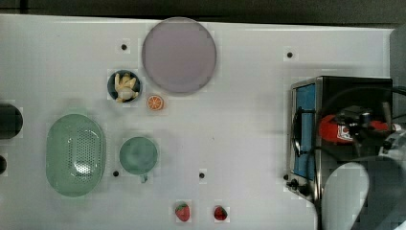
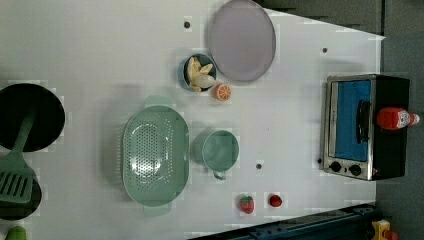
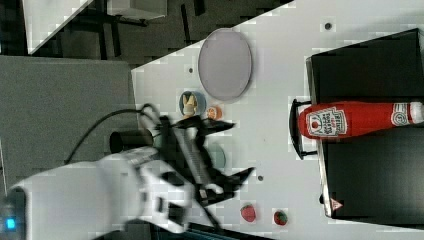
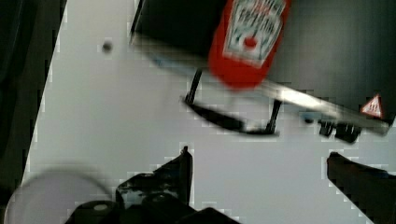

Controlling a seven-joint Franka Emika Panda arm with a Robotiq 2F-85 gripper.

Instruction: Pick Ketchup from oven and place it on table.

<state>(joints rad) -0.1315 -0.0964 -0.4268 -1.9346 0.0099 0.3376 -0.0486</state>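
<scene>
Ketchup: the red squeeze bottle (image 3: 350, 119) lies on its side on the black roof of the oven (image 3: 380, 170), not inside it.
Long axis: in the right view the bottle runs left to right, its flat base hanging out past the oven's front edge above the door handle, its white cap pointing toward the back of the oven.
Label: the white label with red print faces upward.
Oven: in the left view it stands at the counter's right end, blue glass door shut, knobs toward the left view's bottom.
Counter: the white counter (image 2: 280, 130) has a broad bare stretch between the oven front and the other items.
Other items: a grey-lilac plate (image 2: 242, 39), a small bowl of pale food (image 2: 198, 73), an orange slice (image 2: 223, 92), a green colander (image 2: 155, 156), a green cup (image 2: 220, 151) and two strawberries (image 2: 246, 204) all sit well apart from the oven.
Gripper: in the wrist view the gripper (image 4: 261, 170) hangs over bare counter in front of the oven door, apart from the bottle.
Jaws: spread wide, holding nothing and touching nothing.
</scene>
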